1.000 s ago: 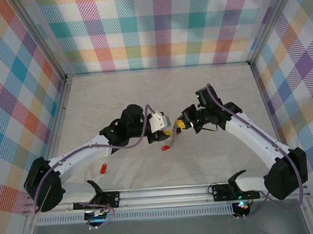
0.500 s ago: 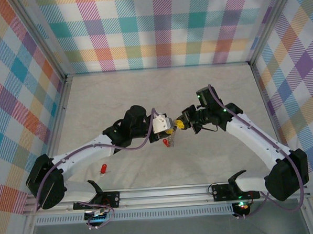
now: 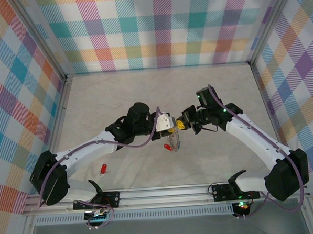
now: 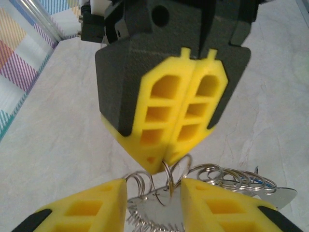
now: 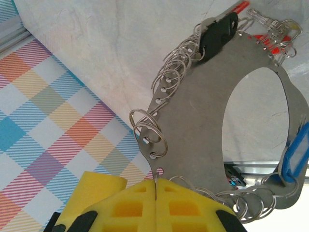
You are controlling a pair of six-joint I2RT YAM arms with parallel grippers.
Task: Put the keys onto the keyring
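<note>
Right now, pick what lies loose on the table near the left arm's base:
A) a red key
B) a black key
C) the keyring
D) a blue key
A: a red key lies alone on the table, well apart from the keyring.
</note>
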